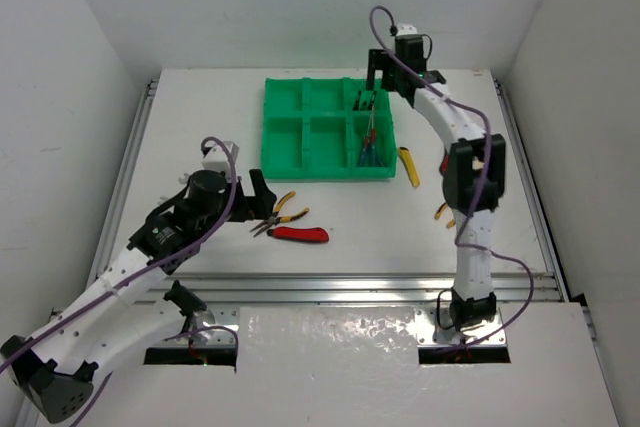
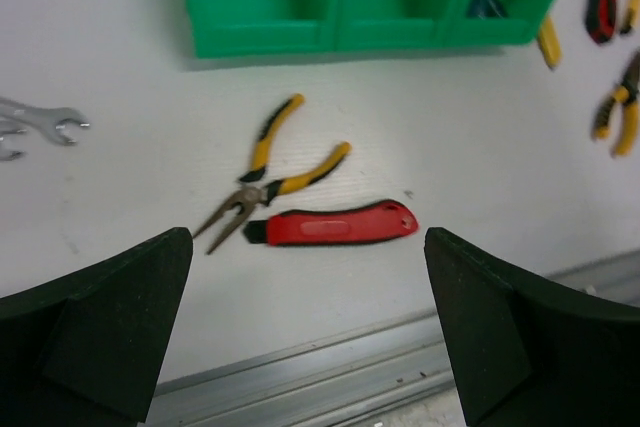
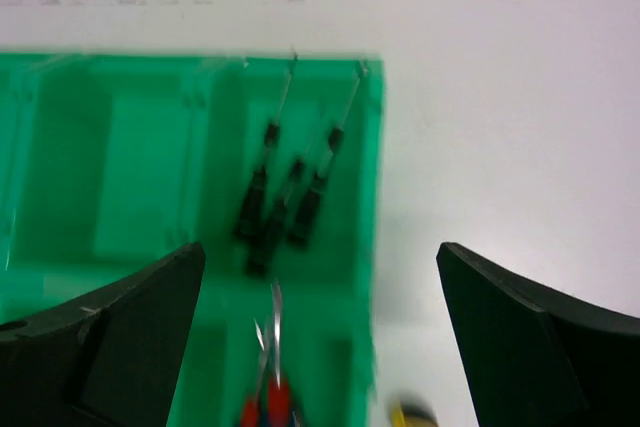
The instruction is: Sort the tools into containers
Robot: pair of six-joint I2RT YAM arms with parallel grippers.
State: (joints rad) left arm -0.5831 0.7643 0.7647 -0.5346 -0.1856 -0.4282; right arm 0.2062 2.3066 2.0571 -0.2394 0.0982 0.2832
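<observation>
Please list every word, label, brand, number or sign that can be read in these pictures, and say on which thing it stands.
None can be read.
The red utility knife has a paler panel on its handle, too blurred to show letters.
The yellow-handled pliers and the green tray show no writing.

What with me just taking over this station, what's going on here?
A two-armed robot is sorting hand tools into a green tray. The right gripper hangs open and empty over the tray's far right compartment, where black screwdrivers lie. The left gripper, also open and empty, hovers above yellow-handled pliers and a red utility knife lying side by side on the table in front of the tray. A yellow utility knife, a wrench and another pair of pliers also lie outside the tray.
</observation>
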